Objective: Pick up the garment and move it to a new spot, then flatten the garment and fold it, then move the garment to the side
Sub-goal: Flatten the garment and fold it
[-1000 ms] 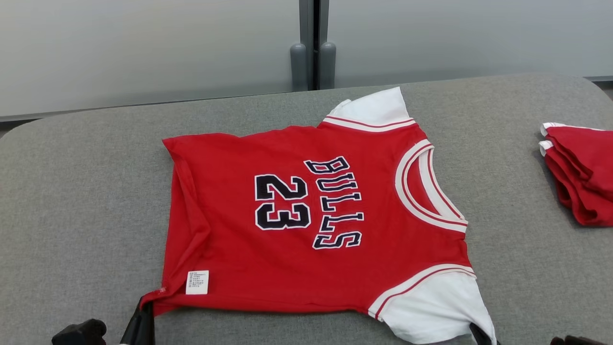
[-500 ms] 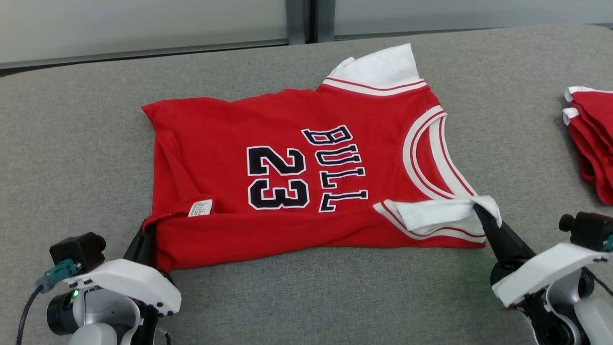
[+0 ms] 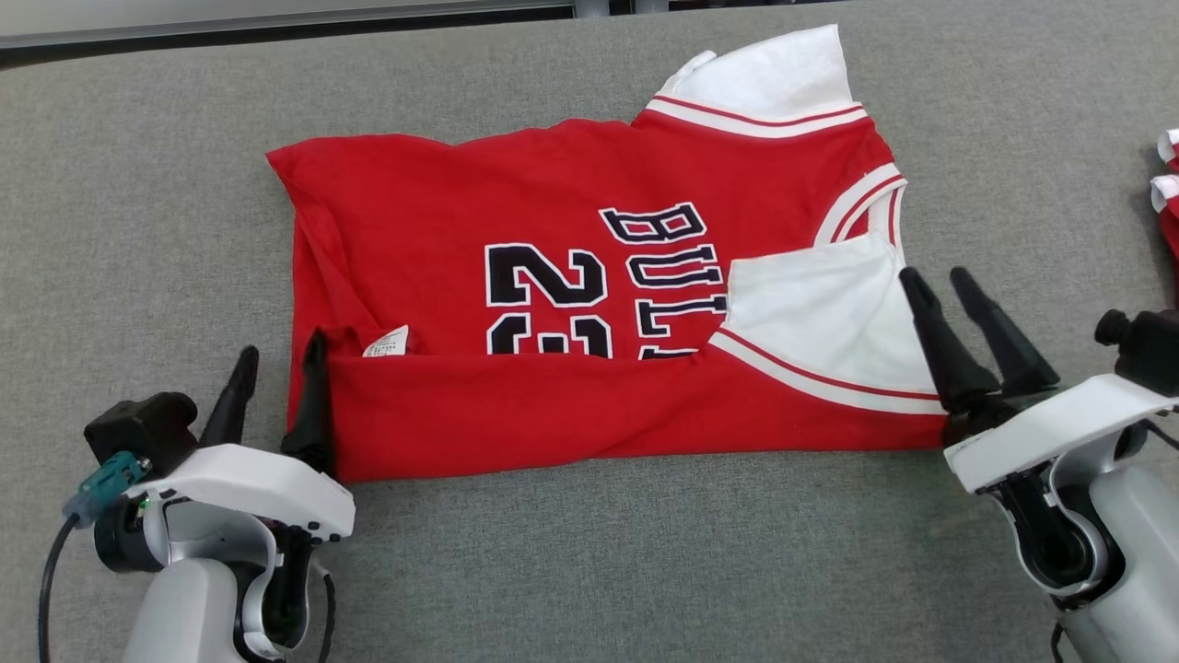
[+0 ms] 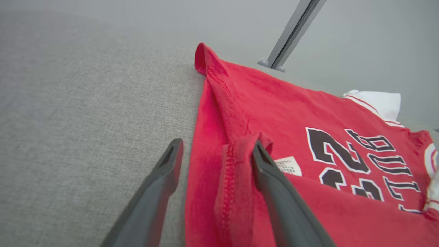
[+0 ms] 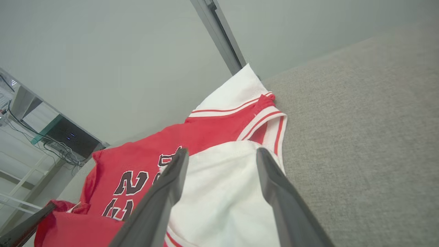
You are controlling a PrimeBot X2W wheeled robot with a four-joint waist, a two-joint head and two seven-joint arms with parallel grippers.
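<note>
Where the red jersey (image 3: 571, 276) lies spread across the middle of the grey desk (image 3: 138, 184), your left claw (image 3: 282, 348) stands wide at its near left corner, with one finger against the folded hem and the other over bare desk. Your right claw (image 3: 935, 276) is wide too, at the right edge of the white sleeve (image 3: 829, 304), gripping nothing. The near strip is folded over the front and hides half the number and lettering. More red clothes (image 3: 1168, 184) are cut off at the right.
</note>
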